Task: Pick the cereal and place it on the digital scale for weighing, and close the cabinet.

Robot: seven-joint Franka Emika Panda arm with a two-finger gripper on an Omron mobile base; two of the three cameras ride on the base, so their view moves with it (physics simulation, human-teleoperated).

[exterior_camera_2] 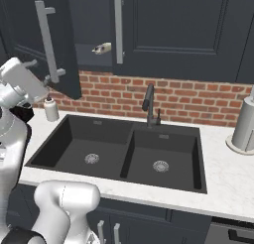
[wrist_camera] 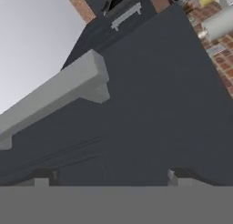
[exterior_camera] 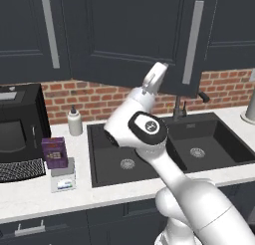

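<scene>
The purple cereal box stands upright on the back part of the flat grey digital scale, on the counter left of the sink. The cabinet door hangs swung open over the sink, its long silver handle facing outward. My gripper is raised against the lower part of that door. In the right base view my gripper sits by the door's lower edge, beside the bar handle. The hand view has the dark door panel close up, the handle crossing it, and my gripper open with nothing held.
A black coffee machine stands left of the scale, a soap bottle behind it. The double sink and faucet lie below the door. A small jar sits inside the cabinet. A paper towel roll stands far right.
</scene>
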